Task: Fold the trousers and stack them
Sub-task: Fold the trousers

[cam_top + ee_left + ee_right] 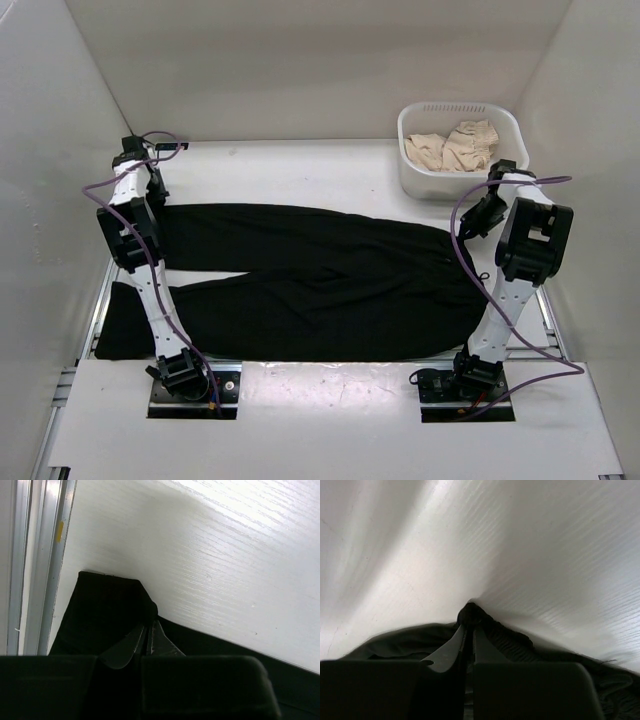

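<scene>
- Across mid-frame, the trousers (320,280) lie flat on the worktop (300,165), legs left
- Left gripper (148,630) jaws pinch the far cuff (105,605); right gripper (468,625) jaws pinch the waistband (507,635)
- Lift both evenly, cloth taut, folding toward the frame's lower edge

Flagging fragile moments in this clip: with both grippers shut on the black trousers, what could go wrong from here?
1. The left gripper and right gripper each pinch only a thin edge of the trousers; it could slip out on lifting.
2. The near leg's cuff lies at the left rail and may snag.
</scene>
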